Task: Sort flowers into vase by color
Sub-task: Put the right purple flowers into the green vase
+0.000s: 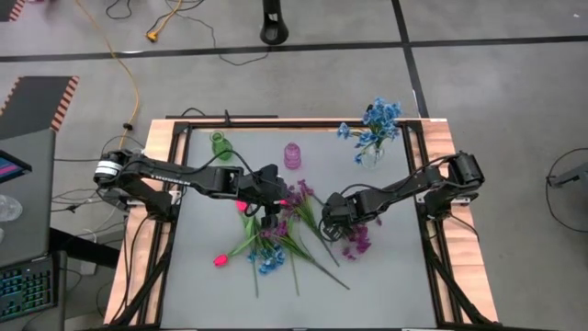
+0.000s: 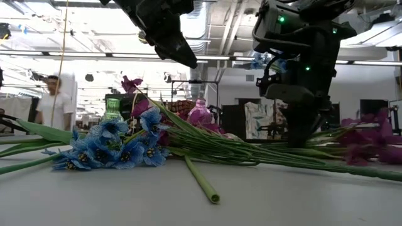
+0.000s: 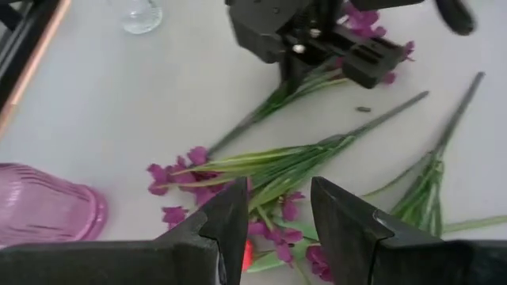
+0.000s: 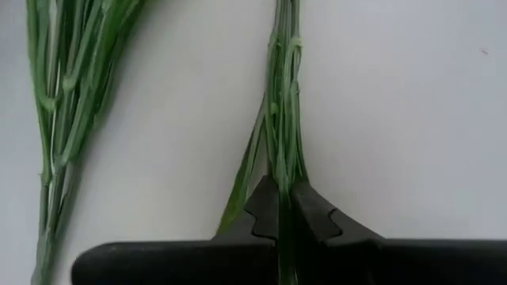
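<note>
Flowers on long green stems lie in a loose pile mid-table: purple clusters (image 1: 299, 193), a blue cluster (image 1: 268, 262) and pink-red buds (image 1: 220, 260). One purple sprig (image 1: 356, 241) lies to the right of the pile, and my right gripper (image 1: 333, 221) is shut on its stem. My left gripper (image 1: 268, 210) hangs open above the pile's purple flowers (image 3: 190, 170) and touches nothing. At the far side stand a green vase (image 1: 219, 144), a pink vase (image 1: 292, 154) and a clear vase (image 1: 372, 158) holding blue flowers (image 1: 377, 119). My right gripper pinches the purple sprig's green stem bundle (image 4: 283, 170) between its two fingertips (image 4: 265, 210), some way back from the flower head. The fingers come from above, pointing steeply down, one on each side of the stem. The sprig lies flat on the table.
A second green stem bundle (image 4: 59, 119) lies on the table close beside the held one. A thick stem end (image 2: 204, 182) points toward the near edge. The table's wooden frame (image 1: 165, 184) and the arm bases border both sides. Bare tabletop (image 1: 386, 285) lies near right.
</note>
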